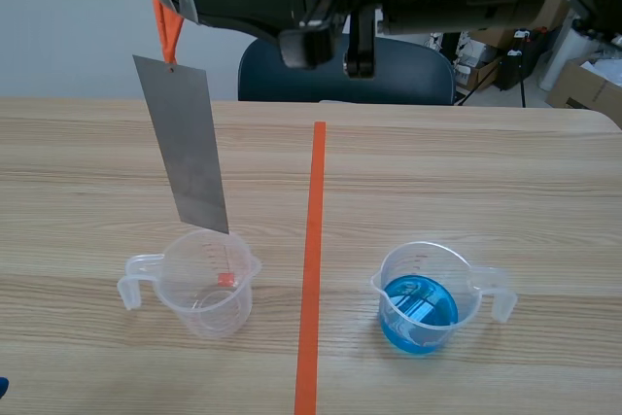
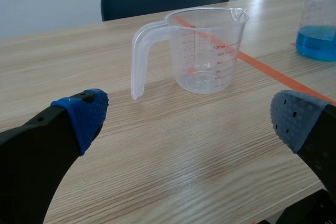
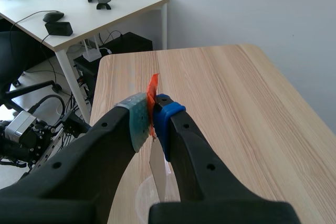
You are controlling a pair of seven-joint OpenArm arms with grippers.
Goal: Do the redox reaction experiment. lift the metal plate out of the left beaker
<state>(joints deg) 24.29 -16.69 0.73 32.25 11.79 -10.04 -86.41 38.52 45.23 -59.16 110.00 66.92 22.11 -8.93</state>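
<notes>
Two fingers (image 2: 84,114) of the left gripper (image 2: 189,117) stand wide apart, low over the bench (image 2: 157,171), with nothing between their blue dotted pads. Just ahead of them stands the left beaker (image 2: 210,51), a clear plastic measuring cup with red markings, its handle turned toward the gripper. It has no plate in it.

Across the orange tape line (image 1: 313,240), well apart from the first cup, the right beaker (image 1: 428,298) holds blue liquid (image 1: 420,313). Its handle points outward.

Above the left beaker hangs the metal plate (image 1: 185,148), a dull grey rectangle. It is tilted, with its lower corner close over the cup's rim and clear of the cup. Its top end is fastened to an orange strip (image 1: 165,21).

The right arm is raised across the top of the scene. The right gripper (image 3: 152,114) is closed on that orange strip, pinching it between its grey-green and blue pads, and the plate dangles edge-on beneath.

Beyond the far edge of the bench stands a dark blue chair (image 1: 408,70).
</notes>
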